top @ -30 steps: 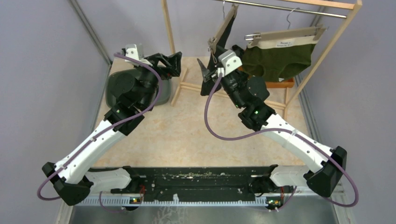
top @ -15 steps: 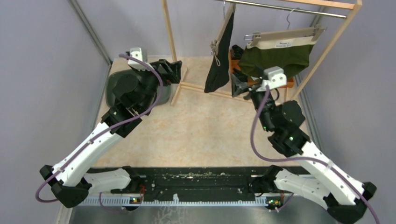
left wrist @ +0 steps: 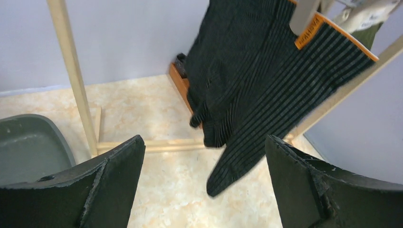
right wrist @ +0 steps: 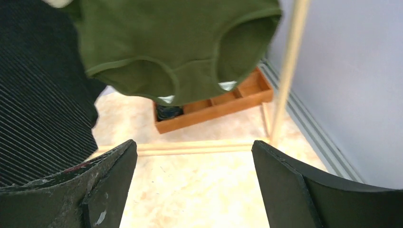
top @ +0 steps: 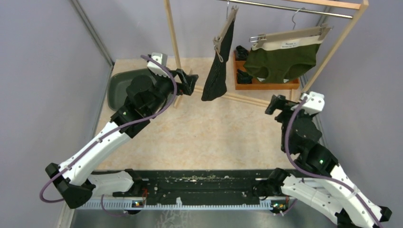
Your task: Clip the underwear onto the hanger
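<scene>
Beige table [top: 214, 128], wooden rack [top: 172, 28] at the back, both arms off the laundry
Up on the rail the striped black underwear [top: 216, 71] hangs from its hanger [top: 228, 23], edge-on beside the green underwear [top: 280, 59]; left arm [top: 109, 137] points its jaws at the striped pair, spread wide and empty, not touching; right arm [top: 309, 142] sits well apart near the right post, jaws gaping too, nothing held

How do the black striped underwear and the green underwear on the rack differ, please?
The black striped underwear is dark with fine stripes; the green underwear is plain olive. The black pair droops narrow from a steeply tilted hanger, while the green pair is spread wide on a nearly level one. Both hang from the rail.
</scene>
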`<action>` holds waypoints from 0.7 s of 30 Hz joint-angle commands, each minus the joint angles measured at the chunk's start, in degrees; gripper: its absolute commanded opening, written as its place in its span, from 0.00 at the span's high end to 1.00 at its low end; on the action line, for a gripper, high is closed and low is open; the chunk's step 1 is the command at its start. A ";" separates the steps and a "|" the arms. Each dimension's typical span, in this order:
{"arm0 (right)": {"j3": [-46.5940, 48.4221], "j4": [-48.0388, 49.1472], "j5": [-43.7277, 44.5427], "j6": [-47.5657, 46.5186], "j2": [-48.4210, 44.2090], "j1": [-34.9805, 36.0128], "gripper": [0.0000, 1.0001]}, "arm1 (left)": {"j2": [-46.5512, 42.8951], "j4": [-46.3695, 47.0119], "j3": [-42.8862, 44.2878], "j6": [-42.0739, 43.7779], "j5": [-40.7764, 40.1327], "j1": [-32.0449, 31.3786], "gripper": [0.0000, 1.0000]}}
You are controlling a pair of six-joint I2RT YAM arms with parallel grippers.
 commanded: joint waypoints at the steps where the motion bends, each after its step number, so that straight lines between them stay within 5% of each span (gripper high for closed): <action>1: -1.39 -3.77 9.89 1.82 -5.59 -0.27 0.10 | -1.83 1.74 -2.84 0.31 3.64 0.26 0.00; 12: -2.75 -3.87 9.74 0.03 -9.16 -0.19 0.09 | -7.46 3.19 -7.67 1.60 -3.70 0.27 0.00; 21: -2.65 -4.03 9.73 0.09 -8.12 -0.20 0.08 | -8.89 7.28 -9.87 3.48 -1.51 0.26 0.00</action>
